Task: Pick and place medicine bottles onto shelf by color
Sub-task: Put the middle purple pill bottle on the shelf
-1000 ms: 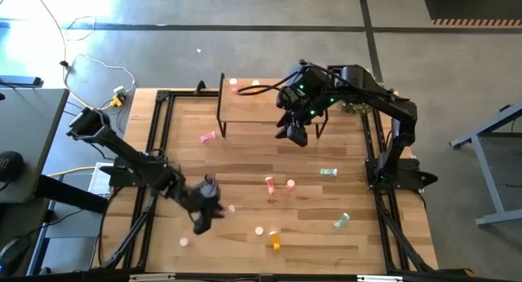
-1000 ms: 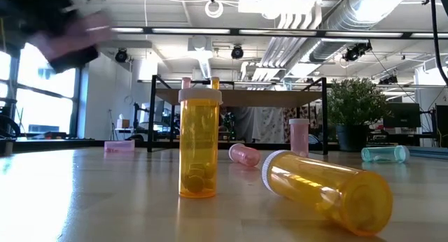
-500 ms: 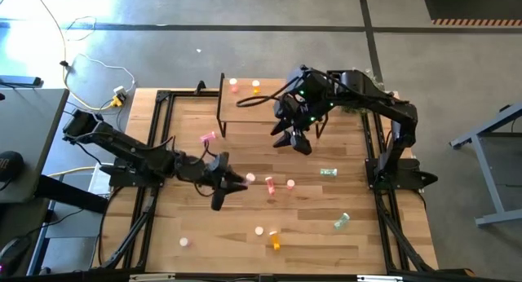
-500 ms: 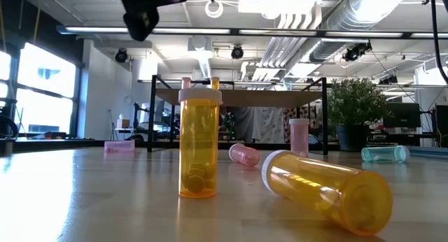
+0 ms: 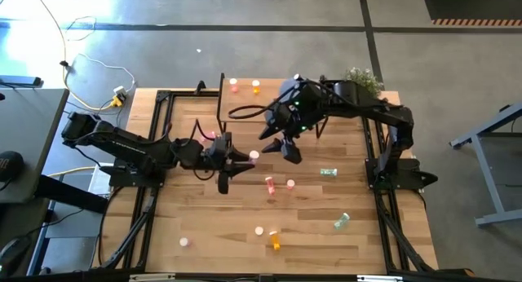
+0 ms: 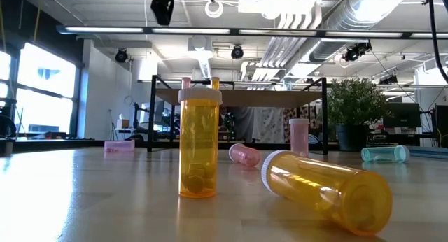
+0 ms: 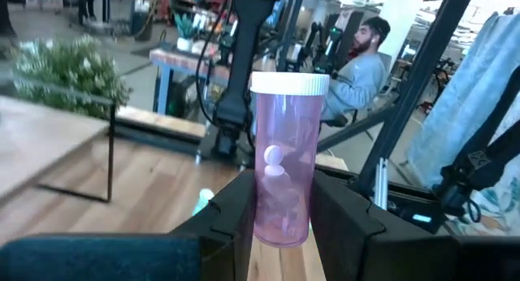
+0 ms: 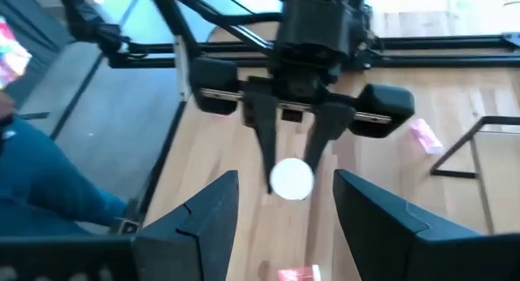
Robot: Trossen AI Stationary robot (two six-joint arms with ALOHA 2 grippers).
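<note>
A pink medicine bottle with a white cap hangs over the middle of the table, and my left gripper is shut on it. My right gripper hovers open just to the right of it, facing it, with nothing between its fingers. The right wrist view shows the cap straight ahead, beyond those open fingers. At the far side stands the shelf, with a pink bottle and an orange bottle on its top board. My left gripper pinches the lower half of the pink bottle's wall between its two fingers. The fingers lie level and point toward the table's right. The bottle stands upright in the hold, cap up, lifted clear of the table.
Loose bottles sit on the table: a pink one by the shelf leg, two near the middle, teal ones to the right and an orange one near the front. A potted plant stands far right.
My left gripper has risen from the near-left of the table and swung toward the middle, tipping from pointing down to level, with the pink bottle lifted along. My right gripper has moved a little toward the table's left and near side, toward the left gripper.
</note>
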